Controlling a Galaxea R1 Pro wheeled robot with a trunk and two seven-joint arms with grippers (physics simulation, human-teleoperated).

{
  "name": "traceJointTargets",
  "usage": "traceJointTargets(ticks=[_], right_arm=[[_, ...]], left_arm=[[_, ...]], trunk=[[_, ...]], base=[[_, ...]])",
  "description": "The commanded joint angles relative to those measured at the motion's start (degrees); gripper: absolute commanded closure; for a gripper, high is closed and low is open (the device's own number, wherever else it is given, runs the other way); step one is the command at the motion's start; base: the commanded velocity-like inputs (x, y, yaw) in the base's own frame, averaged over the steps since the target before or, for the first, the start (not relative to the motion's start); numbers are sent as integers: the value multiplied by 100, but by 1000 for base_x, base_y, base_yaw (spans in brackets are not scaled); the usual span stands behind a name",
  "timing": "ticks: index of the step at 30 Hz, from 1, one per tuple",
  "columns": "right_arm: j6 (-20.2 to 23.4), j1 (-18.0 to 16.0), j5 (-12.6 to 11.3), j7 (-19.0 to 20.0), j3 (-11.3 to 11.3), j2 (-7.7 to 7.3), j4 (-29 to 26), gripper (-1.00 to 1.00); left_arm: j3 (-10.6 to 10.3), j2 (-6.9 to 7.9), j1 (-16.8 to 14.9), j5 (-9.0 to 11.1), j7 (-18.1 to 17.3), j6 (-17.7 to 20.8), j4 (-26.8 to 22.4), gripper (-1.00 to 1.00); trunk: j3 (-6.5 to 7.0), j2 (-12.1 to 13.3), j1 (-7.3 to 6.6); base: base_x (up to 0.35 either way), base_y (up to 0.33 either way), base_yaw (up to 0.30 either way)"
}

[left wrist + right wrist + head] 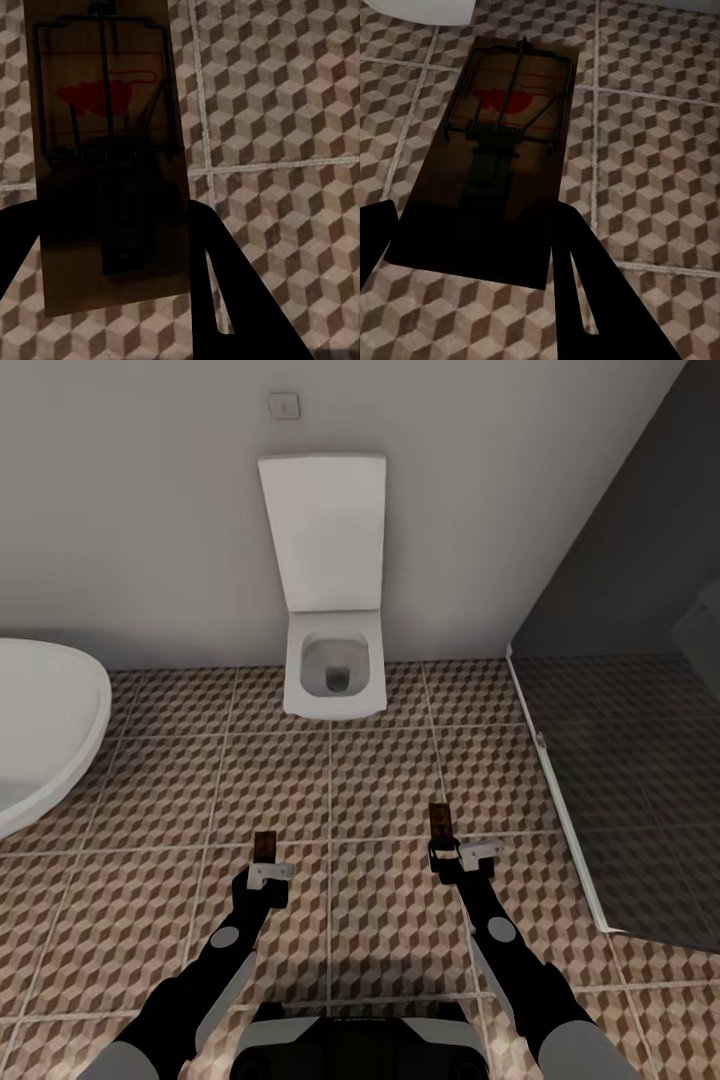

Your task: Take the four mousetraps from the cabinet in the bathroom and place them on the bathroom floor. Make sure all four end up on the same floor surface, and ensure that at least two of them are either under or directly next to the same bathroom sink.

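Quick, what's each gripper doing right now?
Left gripper: shut on a flat tan-wood mousetrap with dark metal parts.
Right gripper: shut on a second tan-wood mousetrap.

Ahead of you stands a white toilet [333, 670], lid up, below a wall switch [284, 405]; bathtub [45, 725] left, dark glass partition [640, 760] right.
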Motion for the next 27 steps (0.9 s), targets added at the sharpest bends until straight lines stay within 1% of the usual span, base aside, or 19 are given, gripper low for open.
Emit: traceJointTargets(ticks=[1,5,10,14,17,19,23,27], right_arm=[[-7,-3,45,-63,15,-1,1,100],[-3,-2,44,-63,15,-3,-13,100],[51,-1,44,-61,16,9,-73,100],[446,-2,44,-56,16,40,-285,100],[578,-2,44,-49,16,56,-404,100],[606,0,44,-48,16,68,-461,100],[631,0,44,-45,23,150,-559,100],[634,-3,44,-44,24,173,-582,100]], left_arm=[[-35,9,-4,47,52,7,-17,100],[-35,9,-4,47,52,12,-156,100],[-35,9,-4,47,52,20,-206,100],[-41,8,-4,46,52,24,-208,100],[-46,3,-4,45,52,24,-207,100],[-49,2,-4,45,52,24,-211,100],[-52,-6,-4,47,52,24,-215,100],[-53,-7,-4,47,52,24,-216,100]], trunk=[[-31,-45,23],[-140,-206,111],[-275,-406,221],[-384,-567,309],[-465,-687,375],[-519,-767,419],[-627,-928,506],[-736,-1088,594]], base=[[0,0,0],[0,0,0],[0,0,0],[0,0,0],[0,0,0],[0,0,0],[0,0,0],[0,0,0]])
